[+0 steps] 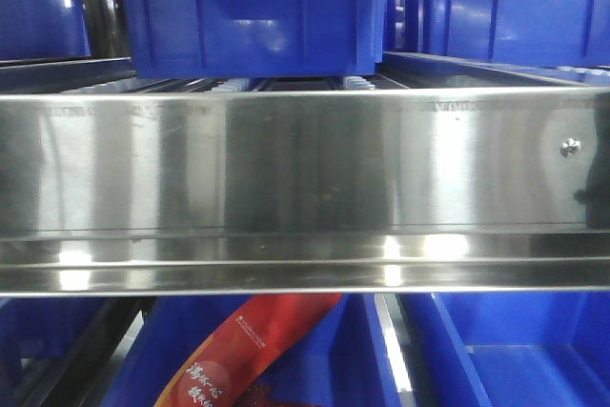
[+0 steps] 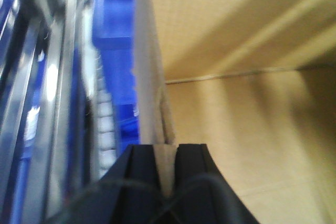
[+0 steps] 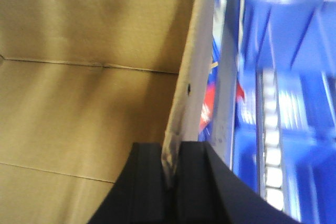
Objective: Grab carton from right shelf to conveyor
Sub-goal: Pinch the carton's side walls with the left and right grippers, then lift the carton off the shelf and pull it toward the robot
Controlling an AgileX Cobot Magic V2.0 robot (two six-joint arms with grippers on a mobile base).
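Observation:
The carton is a plain brown cardboard box; its open inside fills the right of the left wrist view [image 2: 247, 103] and the left of the right wrist view [image 3: 89, 77]. My left gripper [image 2: 167, 153] is shut on the carton's left wall edge, which runs up between the black fingers. My right gripper [image 3: 172, 153] is shut on the carton's right wall edge. The right shelf's steel front rail [image 1: 286, 188] with one small screw [image 1: 570, 147] fills the front view. The carton and both grippers do not show in the front view. The conveyor is out of view.
Blue plastic bins [image 1: 253, 11] stand above the rail, and more [image 1: 515, 350] below it, one holding a red printed packet [image 1: 248, 350]. Roller tracks [image 3: 270, 145] and blue bins [image 2: 113, 61] lie close beside the carton's walls in both wrist views.

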